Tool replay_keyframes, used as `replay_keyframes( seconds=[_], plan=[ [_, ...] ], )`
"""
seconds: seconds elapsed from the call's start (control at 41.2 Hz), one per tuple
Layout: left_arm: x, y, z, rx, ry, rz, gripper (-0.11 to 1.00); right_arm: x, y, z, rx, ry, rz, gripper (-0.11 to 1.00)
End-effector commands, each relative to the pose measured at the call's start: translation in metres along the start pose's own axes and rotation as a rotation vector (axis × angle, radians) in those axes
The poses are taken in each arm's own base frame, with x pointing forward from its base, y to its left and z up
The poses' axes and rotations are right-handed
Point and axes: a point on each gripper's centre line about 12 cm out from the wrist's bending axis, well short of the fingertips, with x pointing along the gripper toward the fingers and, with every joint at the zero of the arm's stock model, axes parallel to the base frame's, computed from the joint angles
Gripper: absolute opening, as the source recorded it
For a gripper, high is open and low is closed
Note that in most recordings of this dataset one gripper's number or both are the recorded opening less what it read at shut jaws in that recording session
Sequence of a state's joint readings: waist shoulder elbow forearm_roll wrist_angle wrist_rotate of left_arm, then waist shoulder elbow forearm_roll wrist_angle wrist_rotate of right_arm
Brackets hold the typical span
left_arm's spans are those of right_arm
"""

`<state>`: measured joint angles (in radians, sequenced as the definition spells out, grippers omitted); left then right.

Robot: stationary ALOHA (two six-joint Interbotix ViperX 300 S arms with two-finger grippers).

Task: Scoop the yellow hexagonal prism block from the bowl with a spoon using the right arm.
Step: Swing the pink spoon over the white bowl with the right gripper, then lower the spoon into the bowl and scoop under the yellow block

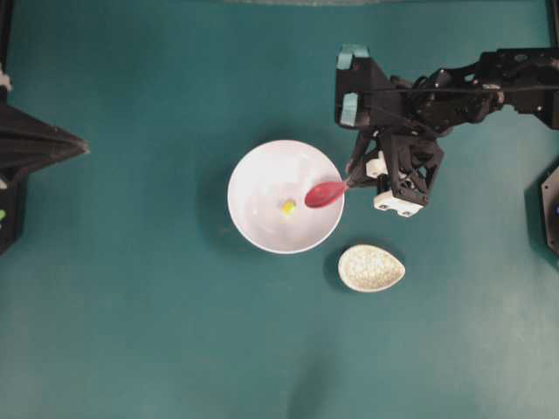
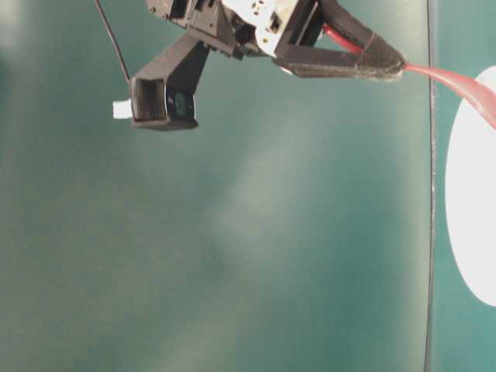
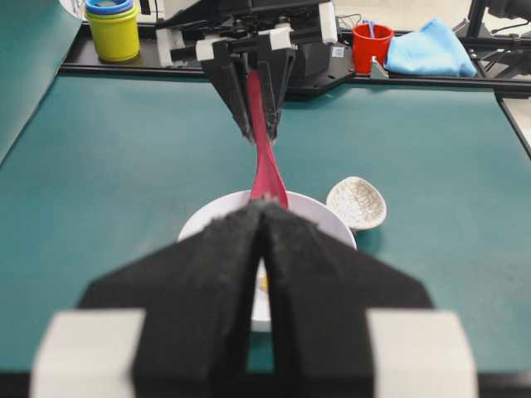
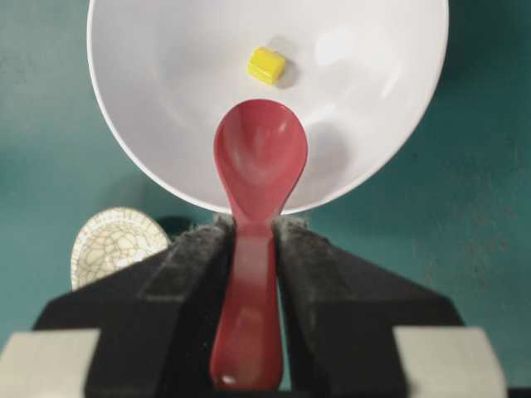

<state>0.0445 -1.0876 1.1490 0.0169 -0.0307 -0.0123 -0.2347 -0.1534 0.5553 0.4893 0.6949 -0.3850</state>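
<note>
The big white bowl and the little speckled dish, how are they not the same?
The bowl is round, plain white and much bigger; the speckled dish is small, beige, crackle-patterned and teardrop-shaped. The bowl holds a tiny yellow block, and the red spoon reaches over its rim; the speckled dish holds nothing. The bowl sits nearer the table's middle, the dish beside it, apart. Both rest flat on the green table.

The spoon [image 4: 259, 178] is glossy and smooth, the bowl [image 4: 166, 108] shiny white (ceramic or plastic, hard to say). The gripper pads [image 4: 187, 274] look like rough black foam; the speckled dish [image 4: 116, 240] shows a crackled glaze.
</note>
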Motion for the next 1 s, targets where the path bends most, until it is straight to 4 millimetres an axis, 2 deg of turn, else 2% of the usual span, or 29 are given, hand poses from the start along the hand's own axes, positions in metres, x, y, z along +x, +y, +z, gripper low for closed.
replay_keyframes(
  seconds=[0.0,0.364,0.972],
  plan=[
    [0.002,0.000,0.009,0.006,-0.017,0.002,0.03,-0.008,0.003,0.013,-0.002,-0.022,0.007,0.24],
    [0.002,0.000,0.009,0.006,-0.015,0.002,0.03,0.003,0.010,0.025,0.012,0.017,0.033,0.24],
    [0.002,0.000,0.009,0.006,-0.018,0.002,0.03,0.028,0.007,0.021,0.005,0.039,0.017,0.24]
  ],
)
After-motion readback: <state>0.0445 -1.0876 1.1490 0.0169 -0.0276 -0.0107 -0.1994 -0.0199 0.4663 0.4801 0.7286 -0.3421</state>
